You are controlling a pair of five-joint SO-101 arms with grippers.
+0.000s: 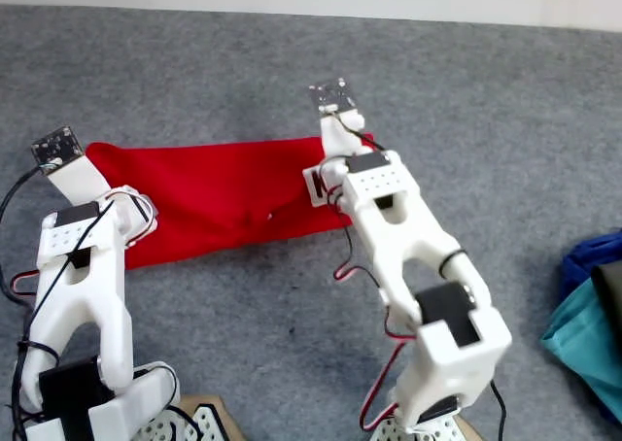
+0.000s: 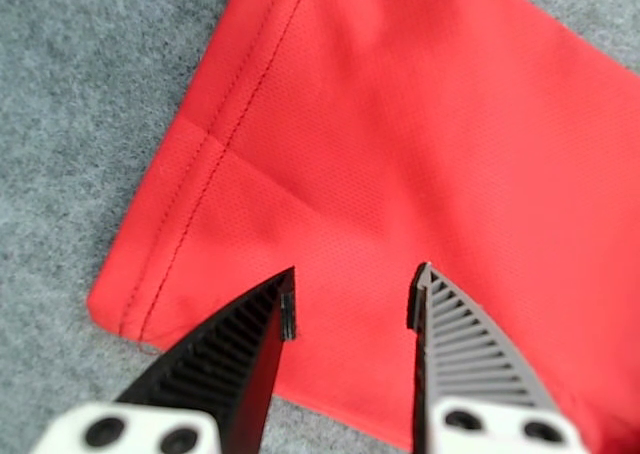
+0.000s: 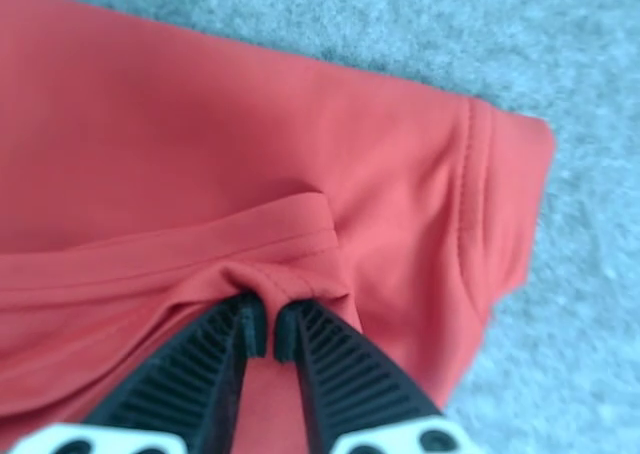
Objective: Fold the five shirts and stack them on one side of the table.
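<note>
One red shirt [image 1: 224,193] lies as a long band across the grey worktop [image 1: 486,101], between two white arms. At its left end, the left gripper [image 2: 352,304] hovers over the stitched hem corner, jaws parted wide and holding nothing. Toward the right end, the right gripper [image 3: 262,326] is closed tight, pinching a small ridge of fabric. Farther right, at the picture's edge, sit blue and teal shirts [image 1: 595,315]. The knit looks light, soft and limp (likely to sag and slide), so hemmed corners seem the surest holds.
</note>
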